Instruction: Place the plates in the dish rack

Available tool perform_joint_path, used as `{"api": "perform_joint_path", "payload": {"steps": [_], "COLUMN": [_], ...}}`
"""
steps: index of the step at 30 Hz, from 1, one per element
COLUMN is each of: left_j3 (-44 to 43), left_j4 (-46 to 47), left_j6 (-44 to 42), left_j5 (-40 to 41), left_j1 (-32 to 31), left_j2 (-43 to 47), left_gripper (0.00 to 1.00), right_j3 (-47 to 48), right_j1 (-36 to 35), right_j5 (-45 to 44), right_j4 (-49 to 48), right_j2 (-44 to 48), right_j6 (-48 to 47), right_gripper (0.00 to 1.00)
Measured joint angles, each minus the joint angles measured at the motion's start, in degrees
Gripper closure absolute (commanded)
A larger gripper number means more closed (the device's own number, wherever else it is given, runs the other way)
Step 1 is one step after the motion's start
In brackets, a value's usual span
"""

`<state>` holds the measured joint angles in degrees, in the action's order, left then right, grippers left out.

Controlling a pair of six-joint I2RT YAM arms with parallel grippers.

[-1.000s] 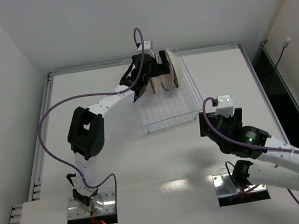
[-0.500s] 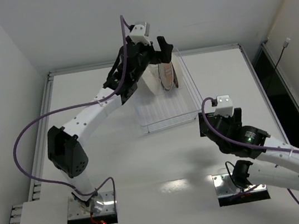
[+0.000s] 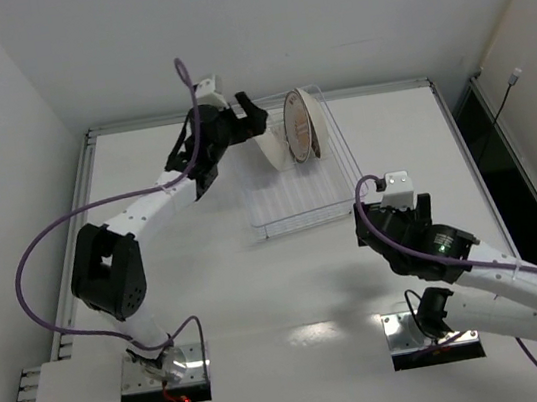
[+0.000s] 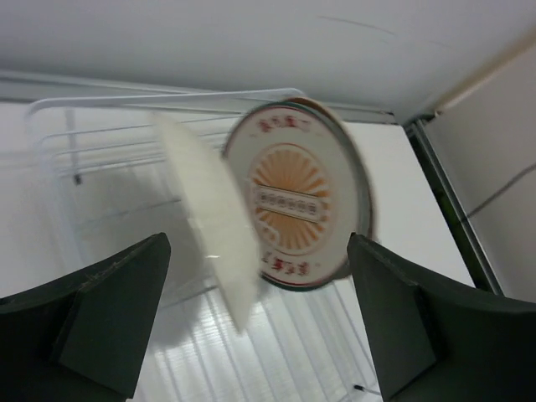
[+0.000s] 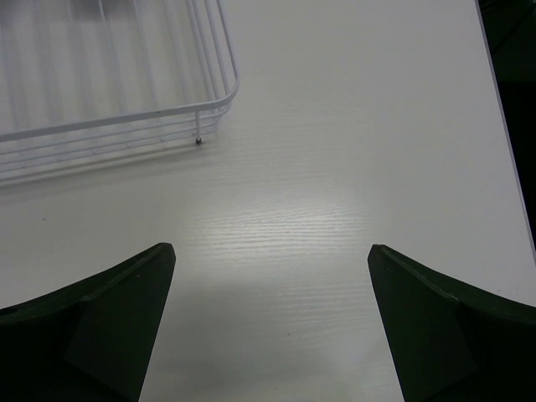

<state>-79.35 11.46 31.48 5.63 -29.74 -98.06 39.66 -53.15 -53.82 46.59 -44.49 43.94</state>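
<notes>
**Plates stand in the rack, both claws apart and holding nothing**

The dish rack (image 3: 304, 222) sits on the white surface (image 3: 262, 293), towards the far side and right of centre. The plates stand on edge at its far end, close together. The white plate (image 3: 273, 146) is the leftmost. Just to its right is the plate with the orange sunburst centre (image 3: 298, 128), its patterned face turned to the left. In the left wrist view the white plate appears nearly edge-on and blurred, and the sunburst plate faces the camera. Behind its top edge a sliver of a brown plate (image 4: 322, 102) peeks out, mostly hidden. The near part of the rack holds no plates.

The left arm reaches across to the far side of the surface. The left claw (image 3: 250, 111) hangs raised just left of the rack's far end and points at the plates. Its fingers (image 4: 109, 310) are spread wide with nothing between them, and neither touches a plate.

The right arm is bent low at the near right. The right claw (image 5: 272, 251) is also wide apart and holds nothing. It looks down on bare surface just beside the rack's near right corner, which shows at the upper left of the right wrist view.
</notes>
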Motion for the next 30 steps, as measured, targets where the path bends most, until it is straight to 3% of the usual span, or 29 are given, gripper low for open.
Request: {"api": "perform_joint_path", "payload": {"steps": [4, 7, 9, 11, 13, 30], "left_j3": [4.63, 4.74, 4.74, 4.74, 4.72, 2.58], "left_j4": [4.55, 7.56, 9.46, 11.8, 13.11, 14.58], "left_j6": [10.12, 14.97, 17.4, 19.39, 20.48, 23.06], "left_j5": [-5.22, -7.69, -9.68, -12.11, -13.42, -17.79], "left_j1": [8.79, 11.26, 11.23, 10.91, 10.88, 10.67], "left_j2": [-1.44, -3.48, -4.59, -5.64, -6.16, -9.94], "left_gripper": [0.18, 0.18, 0.21, 0.35, 0.4, 0.46], "right_j3": [0.0, 0.0, 0.0, 0.0, 0.0, 0.0], "right_j1": [0.0, 0.0, 0.0, 0.0, 0.0, 0.0], "right_j5": [0.0, -0.02, -0.02, -0.02, -0.02, -0.02], "right_j4": [0.0, 0.0, 0.0, 0.0, 0.0, 0.0], "right_j2": [-0.7, -1.09, -1.22, -1.22, -1.22, -1.22], "right_j6": [0.0, -0.02, 0.0, 0.0, -0.02, -0.02], "right_gripper": [0.0, 0.0, 0.0, 0.0, 0.0, 0.0]}}
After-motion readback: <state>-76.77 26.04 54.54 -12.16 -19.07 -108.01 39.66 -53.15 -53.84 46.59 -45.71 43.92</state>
